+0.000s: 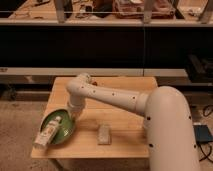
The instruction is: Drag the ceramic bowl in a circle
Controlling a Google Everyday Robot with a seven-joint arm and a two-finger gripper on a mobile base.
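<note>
Claw dragging the bowl at the bench's front-left corner

The wide, shallow, glossy green ceramic bowl [64, 133] sits near the wooden bench's [122, 125] front-left corner. A white carton [44, 139] lies across its inside, pointing front-left, and the claw is at the bowl's right rim. Can't tell if it's clamped or loose. A pale flat rectangular block [104, 134] lies just right, and the fat white arm [165, 120] hides the bench's right end.
</note>
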